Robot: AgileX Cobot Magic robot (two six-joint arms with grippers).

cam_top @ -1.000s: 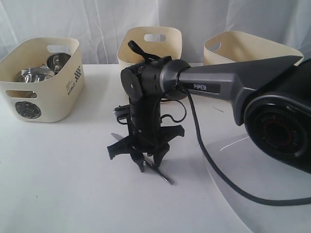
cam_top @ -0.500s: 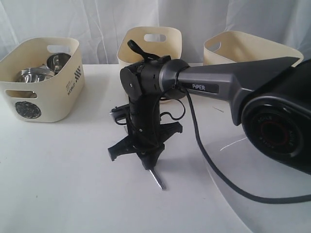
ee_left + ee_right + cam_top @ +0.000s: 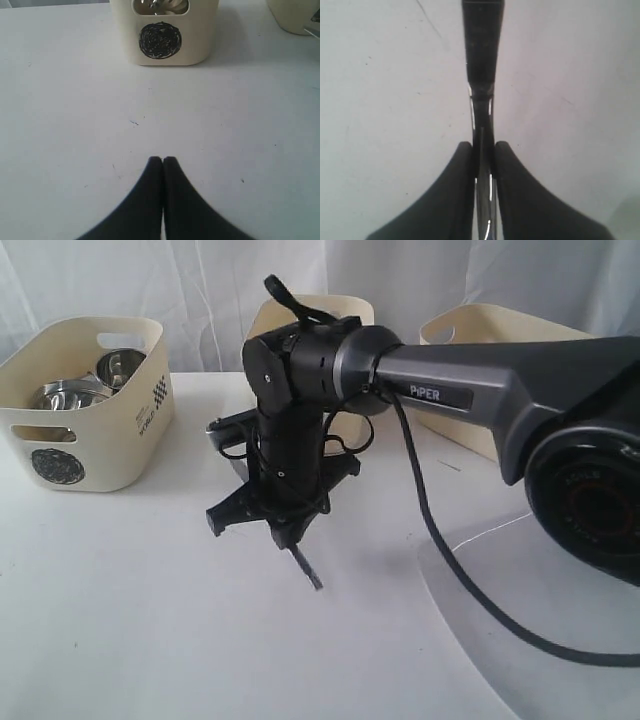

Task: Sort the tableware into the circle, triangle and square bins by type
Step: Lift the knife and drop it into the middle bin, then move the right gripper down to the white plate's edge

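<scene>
Cutlery of some kind sits in the right hand [image 3: 290, 540]: a slim utensil [image 3: 308, 568] pinched between the two dark fingers [image 3: 462, 200], which are clenched on its narrow neck. In the right wrist view the utensil [image 3: 482, 45] shows a long, flat black handle that runs out beyond the fingertips. This narrows to a thin bright steel shank where the fingers grip it. The working end lies hidden behind the fingers, so I cannot tell whether it is a knife, a fork or a spoon. In the exterior view the dark handle slants down from the hand toward the white worktop [image 3: 130, 620], near the middle of it. Whether its tip touches the surface is unclear.

The left hand [image 3: 162, 160] is clenched on nothing, with its fingertips pressed together above bare worktop, and it faces the circle bin [image 3: 200, 30]. That cream bin [image 3: 110, 440] stands at the left of the exterior view with a dark scribbled round sticker [image 3: 57, 467] on its front. Steel mugs [image 3: 120, 365] and a steel bowl [image 3: 70, 395] shine inside it. A small cream bin [image 3: 335, 315] stands behind the right arm, and a wide cream bin [image 3: 490, 335] stands to the right.
</scene>
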